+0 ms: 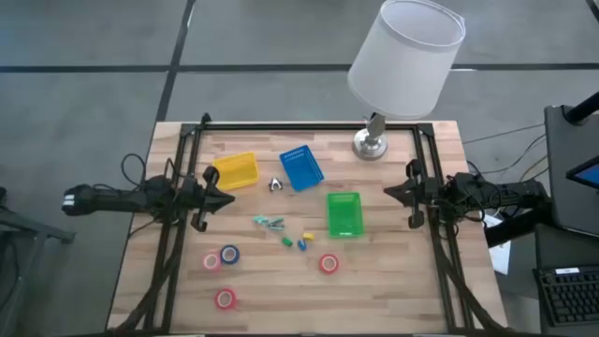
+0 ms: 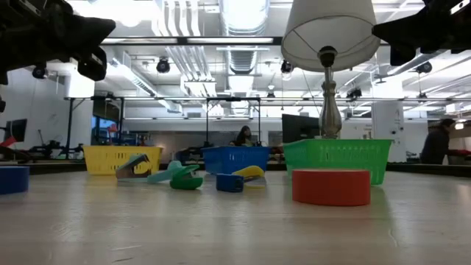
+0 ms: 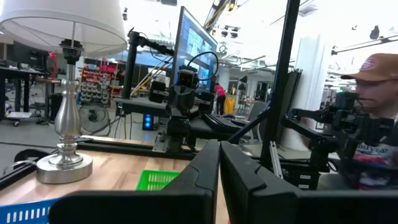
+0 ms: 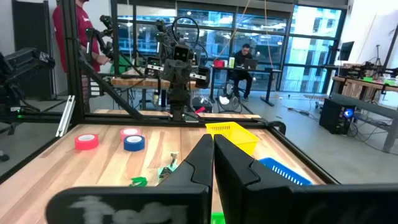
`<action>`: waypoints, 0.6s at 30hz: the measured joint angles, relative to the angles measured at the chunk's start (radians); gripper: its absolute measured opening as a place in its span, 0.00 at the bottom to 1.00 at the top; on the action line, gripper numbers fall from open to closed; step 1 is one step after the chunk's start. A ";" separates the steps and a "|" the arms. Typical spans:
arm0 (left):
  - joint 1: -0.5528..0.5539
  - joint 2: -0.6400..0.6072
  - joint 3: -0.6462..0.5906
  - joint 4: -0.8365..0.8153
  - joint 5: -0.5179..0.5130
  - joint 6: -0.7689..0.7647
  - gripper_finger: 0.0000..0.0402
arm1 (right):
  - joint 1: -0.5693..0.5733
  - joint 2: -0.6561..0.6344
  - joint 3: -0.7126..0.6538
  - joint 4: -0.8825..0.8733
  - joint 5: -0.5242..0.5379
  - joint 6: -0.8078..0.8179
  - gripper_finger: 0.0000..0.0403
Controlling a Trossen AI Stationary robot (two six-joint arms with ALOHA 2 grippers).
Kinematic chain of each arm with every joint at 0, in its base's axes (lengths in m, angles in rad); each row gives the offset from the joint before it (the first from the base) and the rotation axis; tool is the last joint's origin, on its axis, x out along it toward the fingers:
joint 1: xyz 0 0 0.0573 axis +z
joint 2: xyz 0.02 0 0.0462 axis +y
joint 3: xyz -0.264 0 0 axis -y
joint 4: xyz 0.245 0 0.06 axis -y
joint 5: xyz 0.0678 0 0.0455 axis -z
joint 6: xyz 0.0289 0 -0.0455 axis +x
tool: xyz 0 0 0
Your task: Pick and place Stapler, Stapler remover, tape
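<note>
- Left claw (image 1: 219, 198), dark two-finger type, hangs over the left edge of the wooden table (image 1: 412, 290), fingers together, holding nothing.
- Yellow plastic basket tray (image 1: 236, 171) sits at back left; nothing visible in it.
- Tape: small pink roll (image 1: 212, 261) touching small blue roll (image 1: 229, 255) at front left; red roll (image 1: 225, 299) nearer the front edge; another red roll (image 1: 328, 264) front centre.
- Small metal-jawed staple remover (image 1: 276, 184) lies between the yellow tray and the blue plastic basket tray (image 1: 301, 168).
- Cluster of small green, yellow and blue plastic pieces (image 1: 281, 232) mid-table; which is the stapler I cannot tell.
- Green plastic basket tray (image 1: 343, 213) right of centre; silver-based lamp with white shade (image 1: 372, 142) behind it.
- Right claw (image 1: 397, 193) over the right edge, fingers together, empty.
- Judgement: no item picked yet, task at its start. Next move calls for one claw to open, travel over a chosen item, descend, then close.
</note>
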 joint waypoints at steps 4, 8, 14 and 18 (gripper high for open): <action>0.000 0.000 0.000 0.000 0.000 0.000 0.05 | 0.000 0.000 0.000 0.000 0.000 0.000 0.02; 0.000 0.000 0.000 0.000 0.000 0.000 0.05 | 0.000 0.000 0.000 0.000 0.000 0.000 0.02; 0.000 0.000 0.000 0.000 0.000 0.000 0.05 | 0.000 0.000 0.000 0.013 0.004 -0.061 0.02; 0.000 0.000 0.000 0.000 0.000 0.000 0.05 | -0.004 0.005 0.000 0.076 0.035 -0.468 0.02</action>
